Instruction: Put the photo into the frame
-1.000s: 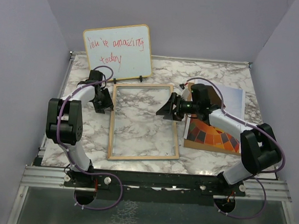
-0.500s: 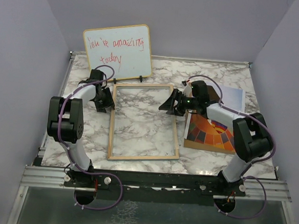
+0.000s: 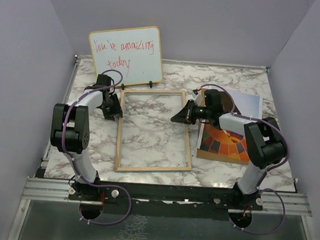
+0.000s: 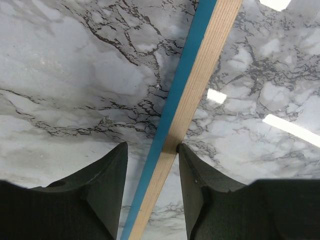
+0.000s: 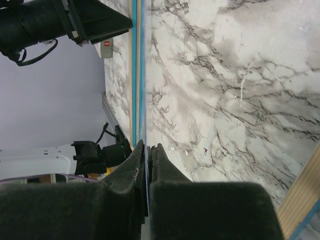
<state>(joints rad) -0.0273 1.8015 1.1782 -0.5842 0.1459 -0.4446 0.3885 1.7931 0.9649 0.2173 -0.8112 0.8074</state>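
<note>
While frame (image 3: 152, 168) lies flat at picture centre, I see right gripper (image 5: 148, 149) pinched tight on a thin clear sheet, left gripper (image 4: 152, 150) half open astride left rail; photo (image 3: 229, 144) flat at centre right.

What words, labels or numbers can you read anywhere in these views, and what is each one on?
"you're amazing today": red handwriting on the whiteboard, scrawled, so this is my best reading.
Small red tag, upper left of the right wrist view: too small to read.
</note>
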